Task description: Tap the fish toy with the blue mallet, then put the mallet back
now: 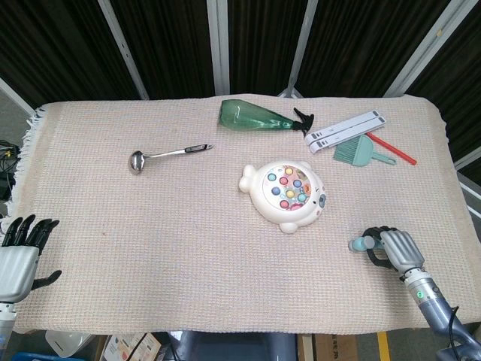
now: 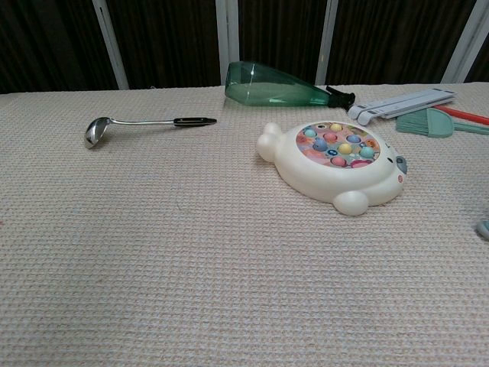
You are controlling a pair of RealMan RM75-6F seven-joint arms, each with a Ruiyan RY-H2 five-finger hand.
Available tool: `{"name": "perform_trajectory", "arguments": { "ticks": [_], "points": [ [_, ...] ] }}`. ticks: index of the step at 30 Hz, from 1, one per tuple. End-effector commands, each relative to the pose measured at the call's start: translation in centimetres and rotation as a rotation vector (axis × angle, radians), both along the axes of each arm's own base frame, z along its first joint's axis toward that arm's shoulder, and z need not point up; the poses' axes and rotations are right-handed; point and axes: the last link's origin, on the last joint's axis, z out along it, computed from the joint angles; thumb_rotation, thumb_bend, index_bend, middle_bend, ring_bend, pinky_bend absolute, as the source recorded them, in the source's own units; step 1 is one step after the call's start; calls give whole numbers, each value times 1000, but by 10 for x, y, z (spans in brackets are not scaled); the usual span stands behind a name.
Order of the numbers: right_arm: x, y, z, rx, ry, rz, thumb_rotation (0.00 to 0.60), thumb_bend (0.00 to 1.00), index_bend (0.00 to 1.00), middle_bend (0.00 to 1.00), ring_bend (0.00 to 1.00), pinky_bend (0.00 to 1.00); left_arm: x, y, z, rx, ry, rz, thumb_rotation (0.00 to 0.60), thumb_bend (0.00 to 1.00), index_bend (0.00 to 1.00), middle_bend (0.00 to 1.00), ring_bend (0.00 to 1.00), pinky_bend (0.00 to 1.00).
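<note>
The white fish toy (image 1: 285,194), its top set with coloured pegs, lies right of the table's middle and also shows as the fish toy (image 2: 336,164) in the chest view. At the front right the blue mallet (image 1: 360,244) lies on the cloth. My right hand (image 1: 392,249) curls its fingers around the handle, hiding most of it. Only a sliver of the mallet (image 2: 484,228) reaches the chest view's right edge. My left hand (image 1: 19,254) hovers off the table's front left corner with fingers spread, holding nothing.
A green spray bottle (image 1: 255,116) lies at the back. To its right are a white folded stand (image 1: 346,130), a teal dustpan brush (image 1: 359,153) and a red stick (image 1: 394,150). A metal ladle (image 1: 167,156) lies left of centre. The woven cloth (image 1: 150,248) covers the table.
</note>
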Motion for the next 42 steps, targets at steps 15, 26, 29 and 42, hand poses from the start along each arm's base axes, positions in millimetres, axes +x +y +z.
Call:
{"name": "perform_trajectory", "arguments": {
  "ticks": [15,26,29,42],
  "points": [
    [1,-1,-1,-9,-28,15,600,653,615,552,468,458,1,2,-1,-12,2,3,600,44,156,115,0,0],
    [18,-12,5,-60,-90,89,600,719,748,665,582,562,1,5,-4,-24,-4,4,600,44,157,114,0,0],
    [31,-20,8,-64,-89,140,600,736,785,700,615,596,2,7,-4,-25,-7,-1,600,44,157,114,0,0],
    [114,-77,28,-62,29,392,600,780,892,785,701,676,8,8,-5,-29,-5,-40,600,44,157,118,0,0]
  ]
}}
